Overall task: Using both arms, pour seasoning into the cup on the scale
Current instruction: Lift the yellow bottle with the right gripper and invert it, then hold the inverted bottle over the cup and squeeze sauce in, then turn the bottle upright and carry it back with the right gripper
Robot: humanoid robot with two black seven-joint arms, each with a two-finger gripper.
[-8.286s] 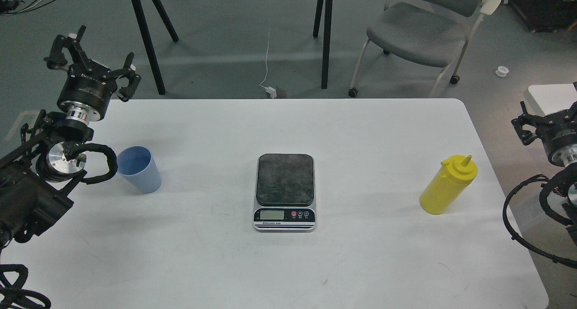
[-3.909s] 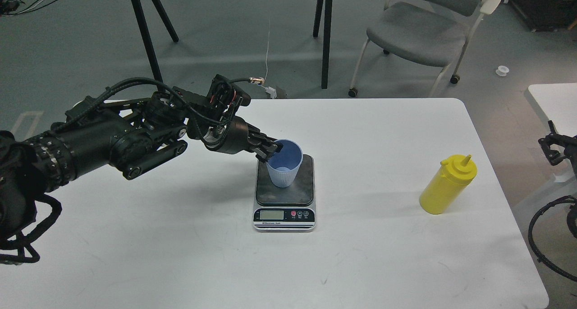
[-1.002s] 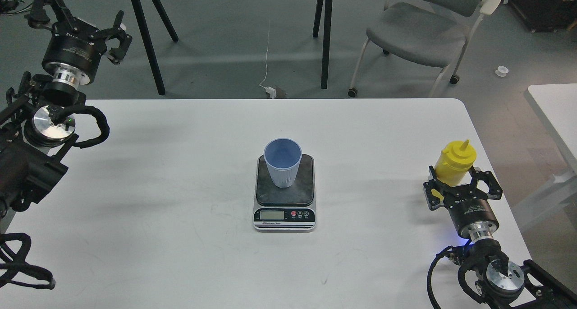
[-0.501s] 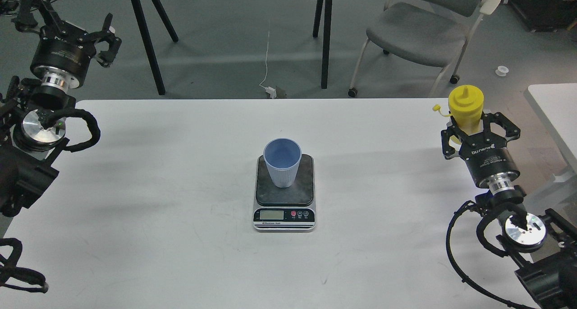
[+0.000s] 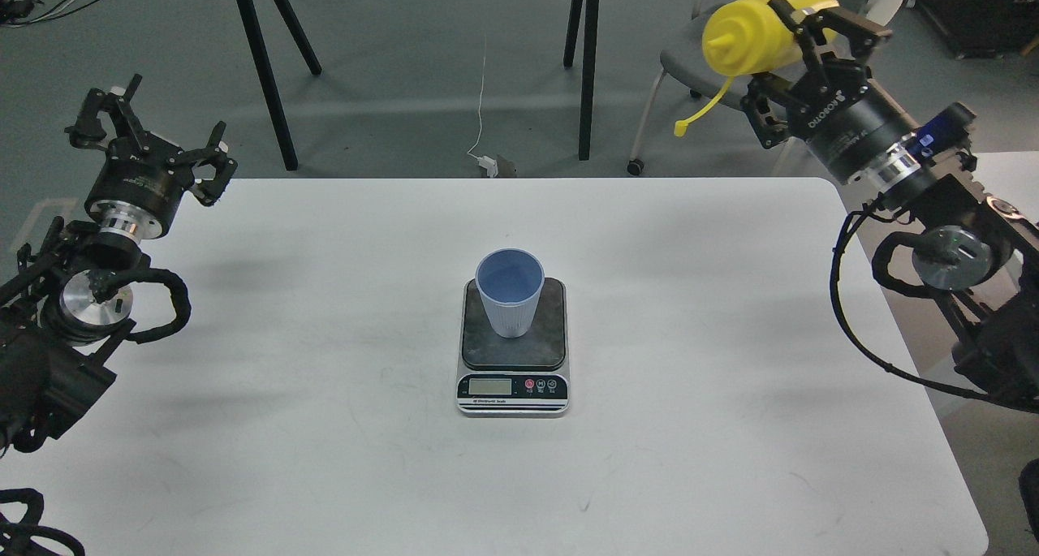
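Note:
The pale blue ribbed cup [image 5: 509, 300] stands upright on the dark platform of the scale [image 5: 513, 373] in the middle of the white table. My right gripper [image 5: 799, 49] is shut on the yellow seasoning bottle [image 5: 751, 32], held high above the table's far right corner. The bottle is tilted with its nozzle pointing left, and its tethered cap [image 5: 680, 128] hangs down. It is well to the right of the cup. My left gripper [image 5: 150, 130] is open and empty above the table's far left corner.
A grey chair [image 5: 751, 61] stands behind the table at the right, just behind the raised bottle. Black table legs [image 5: 584, 61] stand on the floor at the back. The white table [image 5: 406, 475] has rounded corners at the right.

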